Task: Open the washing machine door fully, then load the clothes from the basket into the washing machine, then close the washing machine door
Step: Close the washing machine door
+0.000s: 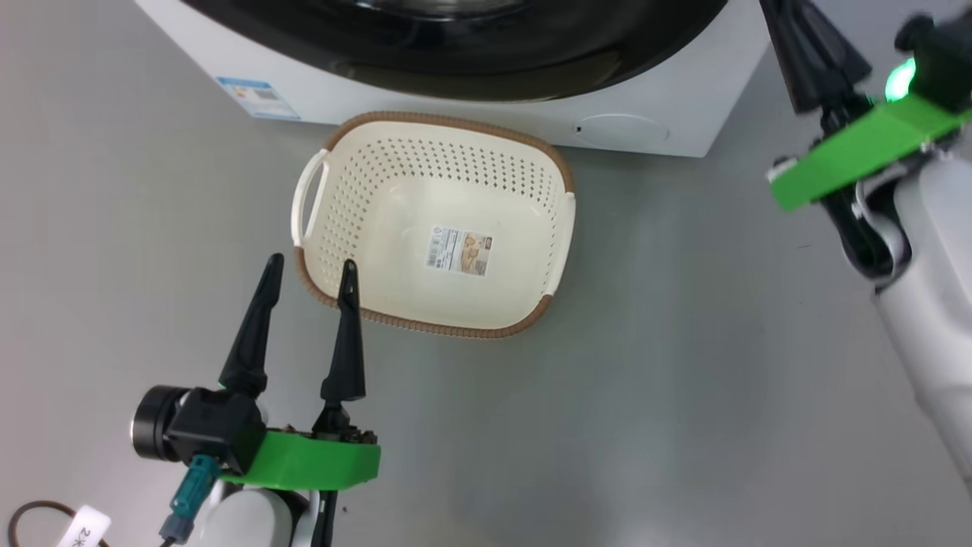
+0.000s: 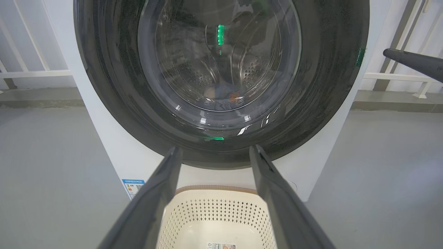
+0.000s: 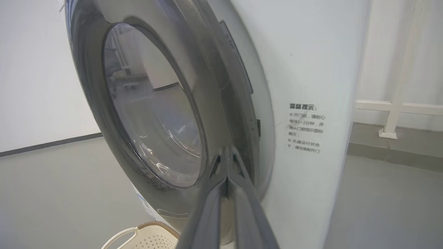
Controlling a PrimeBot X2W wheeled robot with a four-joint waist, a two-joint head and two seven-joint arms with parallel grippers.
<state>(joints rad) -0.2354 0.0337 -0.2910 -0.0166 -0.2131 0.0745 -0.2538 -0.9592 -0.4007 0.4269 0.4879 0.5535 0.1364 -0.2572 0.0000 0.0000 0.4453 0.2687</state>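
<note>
Left gripper [image 1: 312,262] fingers are spread, nothing held, beside empty cream perforated plastic basket [image 1: 456,328]. Right gripper [image 3: 226,150] fingers are clenched, tips at rim of glossy black round washing machine door [image 3: 152,103], seemingly shut. Rigid, slick; pressing at rim edge advised.

Black fingers [image 1: 346,342], green brackets [image 1: 304,460], white forearms [image 1: 928,319]

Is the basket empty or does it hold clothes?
Empty. The basket shows its bare bottom and label sticker fully in the head view; no fabric lies in it.
</note>
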